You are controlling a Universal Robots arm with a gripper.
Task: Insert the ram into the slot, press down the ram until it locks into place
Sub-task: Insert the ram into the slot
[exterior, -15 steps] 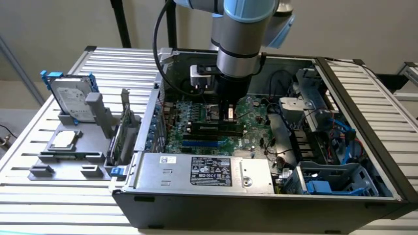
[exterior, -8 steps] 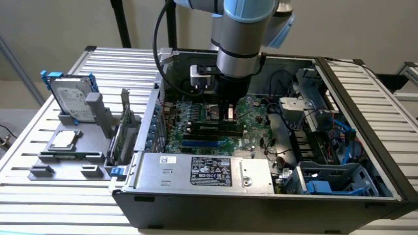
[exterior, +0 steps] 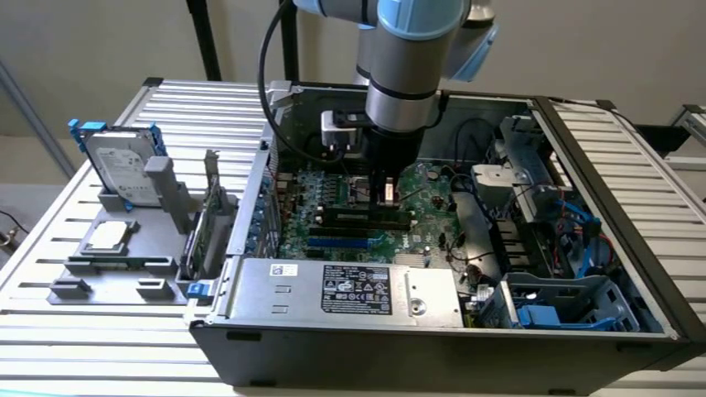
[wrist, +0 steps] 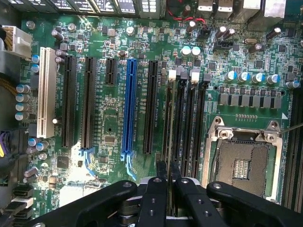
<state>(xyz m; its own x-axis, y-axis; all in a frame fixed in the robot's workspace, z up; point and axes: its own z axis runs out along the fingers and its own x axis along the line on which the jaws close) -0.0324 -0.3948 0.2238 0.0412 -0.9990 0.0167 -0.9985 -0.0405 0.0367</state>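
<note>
At the exterior view's left we see a grey metal hard drive (exterior: 119, 165) standing upright. Rightward, inside the open black computer case (exterior: 441, 356), our black gripper (exterior: 386, 194) pinches the thin green ram stick (wrist: 169, 151), edge-on along the narrow black white-clipped slot (wrist: 171, 75).

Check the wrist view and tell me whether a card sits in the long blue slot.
No, the blue slot is bare along its whole length, with no card standing in it.
</note>
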